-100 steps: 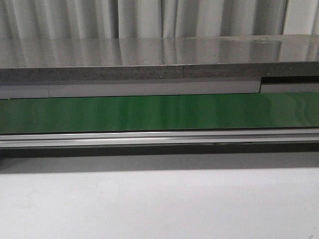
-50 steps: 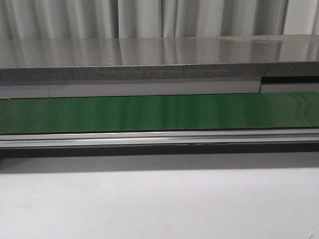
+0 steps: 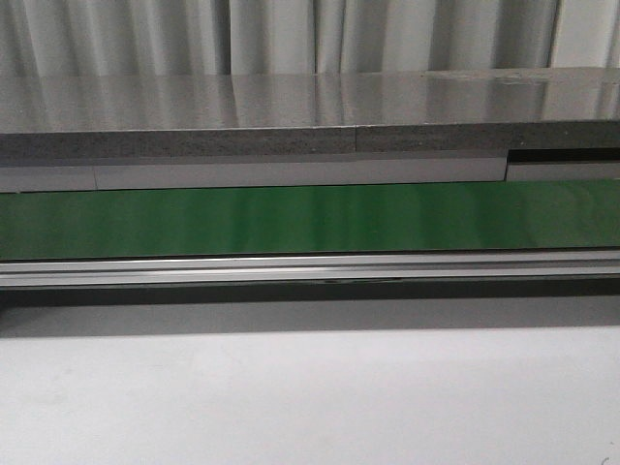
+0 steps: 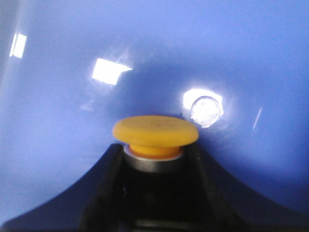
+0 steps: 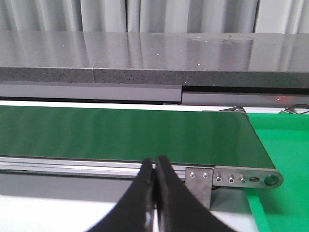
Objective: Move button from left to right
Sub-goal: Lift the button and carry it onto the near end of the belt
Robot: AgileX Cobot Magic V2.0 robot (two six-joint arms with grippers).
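Observation:
In the left wrist view my left gripper [image 4: 154, 166] is closing on the button [image 4: 155, 131]: its round orange-yellow cap and silver collar stick out from between the two black fingers [image 4: 104, 188], and its base is hidden between them. It rests on a glossy blue surface [image 4: 58, 130]. In the right wrist view my right gripper [image 5: 155, 166] is shut and empty, its black fingertips pressed together in front of the green conveyor belt [image 5: 125, 133]. Neither gripper nor the button shows in the front view.
The green belt [image 3: 310, 221] runs across the front view behind a metal rail [image 3: 310, 268], with a grey stone counter [image 3: 291, 116] and curtains beyond. White tabletop [image 3: 310, 397] lies in front. The belt's end bracket [image 5: 241, 178] and a green mat [image 5: 285, 145] show in the right wrist view.

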